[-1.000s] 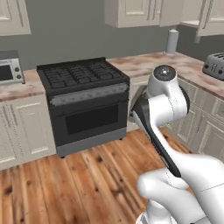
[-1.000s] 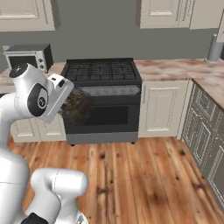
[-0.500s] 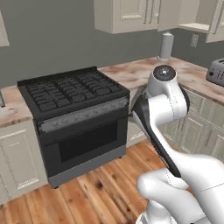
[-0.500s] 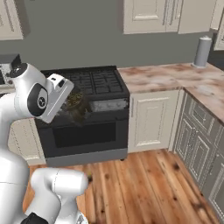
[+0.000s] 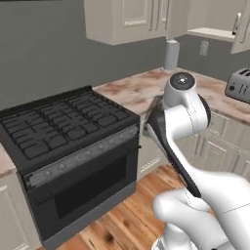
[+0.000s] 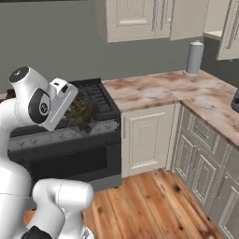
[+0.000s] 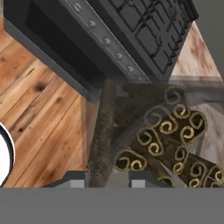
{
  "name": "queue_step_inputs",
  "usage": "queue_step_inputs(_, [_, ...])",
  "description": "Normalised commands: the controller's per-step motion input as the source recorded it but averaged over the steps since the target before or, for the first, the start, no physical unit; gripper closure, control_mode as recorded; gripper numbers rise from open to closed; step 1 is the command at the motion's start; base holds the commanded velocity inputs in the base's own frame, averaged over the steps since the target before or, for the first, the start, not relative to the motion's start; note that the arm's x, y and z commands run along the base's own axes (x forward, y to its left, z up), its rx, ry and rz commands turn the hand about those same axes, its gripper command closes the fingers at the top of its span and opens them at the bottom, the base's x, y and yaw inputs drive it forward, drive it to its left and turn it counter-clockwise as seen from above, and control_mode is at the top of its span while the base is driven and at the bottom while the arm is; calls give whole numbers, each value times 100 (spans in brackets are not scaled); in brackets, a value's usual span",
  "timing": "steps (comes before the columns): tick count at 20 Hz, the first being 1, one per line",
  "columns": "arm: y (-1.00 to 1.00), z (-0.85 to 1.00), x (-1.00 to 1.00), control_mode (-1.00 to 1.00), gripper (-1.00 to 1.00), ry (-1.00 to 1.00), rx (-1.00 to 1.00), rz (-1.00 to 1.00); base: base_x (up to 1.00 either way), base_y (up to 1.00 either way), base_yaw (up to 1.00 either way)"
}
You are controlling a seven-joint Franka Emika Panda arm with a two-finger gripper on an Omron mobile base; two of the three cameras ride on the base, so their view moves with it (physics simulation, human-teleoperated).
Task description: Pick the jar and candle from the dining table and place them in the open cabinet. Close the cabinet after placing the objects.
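Gripper [image 7: 105, 183]: fingers clamped on the jar [image 7: 153, 135], held off the floor in front of the stove [image 6: 70, 135]. Jar: clear glass, packed with dark curled sticks, lying tilted in the grip; seen from the right it hangs [image 6: 80, 111] just ahead of the hand over the oven front. Cabinet [image 5: 222, 24]: upper right, door [image 5: 241, 27] ajar, pale shelf visible. Toaster [image 5: 239, 85]: on the counter [image 5: 141, 90] beneath it.

We have driven and turned rightward: the stove [image 5: 68, 141] slides left in our views, while the corner bench [image 6: 186, 93] and toaster [image 5: 239, 85] arrive.
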Motion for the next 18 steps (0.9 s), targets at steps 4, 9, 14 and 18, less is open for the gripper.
queue_step_inputs(4, [0,0,0,100,100,0,0,0,68,-12,-34])
queue_step_inputs(9, [0,0,0,100,100,0,0,0,73,-8,-34])
queue_step_inputs(14, [0,0,0,100,100,0,0,0,84,0,-34])
queue_step_inputs(18, [0,0,0,100,100,0,0,0,83,0,-34])
